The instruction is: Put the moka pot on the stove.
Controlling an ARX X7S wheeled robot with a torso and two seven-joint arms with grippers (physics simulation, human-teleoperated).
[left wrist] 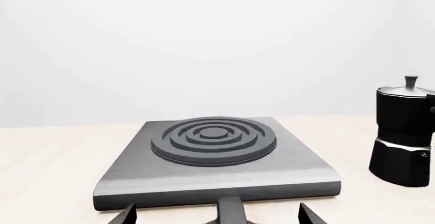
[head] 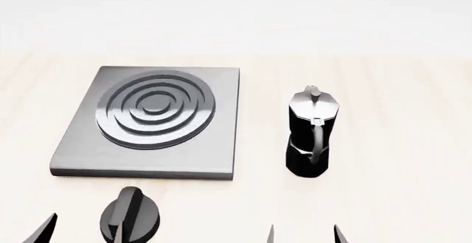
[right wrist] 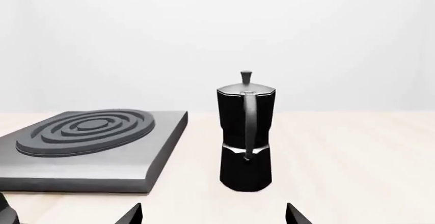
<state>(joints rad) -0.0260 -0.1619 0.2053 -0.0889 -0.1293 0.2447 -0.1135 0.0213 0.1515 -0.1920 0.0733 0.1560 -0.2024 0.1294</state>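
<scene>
The moka pot (head: 311, 135), black and faceted with a silvery lid, stands upright on the pale wooden table just right of the stove (head: 214, 154). The stove is a flat grey plate with a ring burner and nothing stands on it. My right gripper (head: 304, 236) is open and empty in front of the pot, whose handle faces it in the right wrist view (right wrist: 246, 137). My left gripper (head: 81, 232) is open and empty in front of the stove (left wrist: 292, 168). The pot also shows at the edge of the left wrist view (left wrist: 403, 132). Only the fingertips show.
A round black knob with a raised ridge (head: 131, 215) lies on the table in front of the stove, between my left gripper's fingers (left wrist: 126, 215). The table (head: 398, 143) stretches on to the right of the pot, with a pale wall behind.
</scene>
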